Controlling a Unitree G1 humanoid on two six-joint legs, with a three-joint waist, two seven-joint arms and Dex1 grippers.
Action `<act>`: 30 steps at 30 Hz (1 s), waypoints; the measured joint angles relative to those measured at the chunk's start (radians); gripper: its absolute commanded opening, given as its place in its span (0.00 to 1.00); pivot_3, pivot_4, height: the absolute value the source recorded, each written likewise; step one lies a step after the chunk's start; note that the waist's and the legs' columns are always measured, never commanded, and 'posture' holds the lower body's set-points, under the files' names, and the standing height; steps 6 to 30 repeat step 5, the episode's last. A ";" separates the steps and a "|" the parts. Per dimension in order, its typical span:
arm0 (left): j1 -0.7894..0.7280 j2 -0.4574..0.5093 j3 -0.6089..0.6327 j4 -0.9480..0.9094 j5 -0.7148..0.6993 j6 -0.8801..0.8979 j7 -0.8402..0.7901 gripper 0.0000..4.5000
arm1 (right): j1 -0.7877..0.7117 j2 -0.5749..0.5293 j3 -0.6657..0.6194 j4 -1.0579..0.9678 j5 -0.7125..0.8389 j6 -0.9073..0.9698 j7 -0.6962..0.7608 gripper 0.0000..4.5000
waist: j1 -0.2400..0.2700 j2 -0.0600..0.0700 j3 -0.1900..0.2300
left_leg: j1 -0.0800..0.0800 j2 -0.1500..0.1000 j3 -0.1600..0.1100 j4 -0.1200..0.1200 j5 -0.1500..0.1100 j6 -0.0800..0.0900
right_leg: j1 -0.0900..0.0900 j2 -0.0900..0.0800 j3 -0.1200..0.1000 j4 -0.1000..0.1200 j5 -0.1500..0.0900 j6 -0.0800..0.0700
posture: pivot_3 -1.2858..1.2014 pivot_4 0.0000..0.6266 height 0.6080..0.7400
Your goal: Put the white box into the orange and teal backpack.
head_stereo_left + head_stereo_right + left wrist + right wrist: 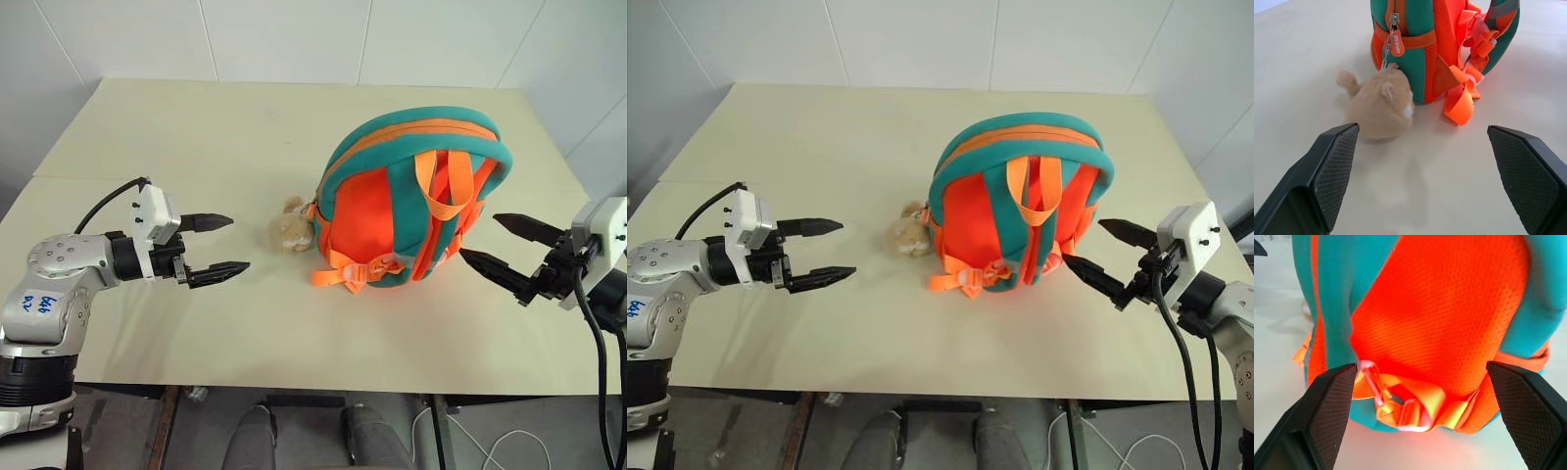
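The orange and teal backpack [411, 196] stands upright on the table, its strap side facing me, and its zip looks shut. A small tan plush [1381, 103] lies at its base, hanging from the zipper pull [1396, 41]. My left gripper [240, 244] hovers open and empty a short way left of the plush, pointing at it. My right gripper [478, 235] stands open and empty just right of the backpack's lower corner, and the right wrist view looks closely at the orange mesh and webbing [1415, 406]. The white box is out of view.
The cream table [196, 137] stretches far behind and to the left of the backpack. Its front edge [323, 384] runs close below the grippers. White walls rise behind the table.
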 measured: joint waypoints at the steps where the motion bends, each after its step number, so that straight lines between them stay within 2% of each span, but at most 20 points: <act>1: 0.007 0.010 -0.013 0.000 0.006 -0.002 -0.006 1.00 | 0.000 -0.010 0.010 0.001 -0.009 -0.011 0.008 0.99 | -0.002 0.000 0.000 | 0.000 0.000 0.000 0.000 0.000 0.000 | 0.000 0.000 0.000 0.000 0.000 0.000 | 0.52 0.24 1.00; 5: 0.038 0.018 -0.029 -0.004 0.016 -0.003 -0.001 1.00 | -0.037 -0.029 0.024 0.039 -0.011 -0.019 0.042 0.99 | -0.007 0.000 0.000 | -0.001 0.000 0.000 -0.001 0.000 0.000 | 0.000 0.000 0.000 -0.001 0.000 0.000 | 0.52 0.24 1.00; 30: 0.038 0.018 -0.029 -0.004 0.016 -0.003 -0.001 1.00 | -0.037 -0.029 0.024 0.039 -0.011 -0.019 0.042 0.99 | -0.007 0.000 0.000 | -0.001 0.000 0.000 -0.001 0.000 0.000 | 0.000 0.000 0.000 -0.001 0.000 0.000 | 0.52 0.24 1.00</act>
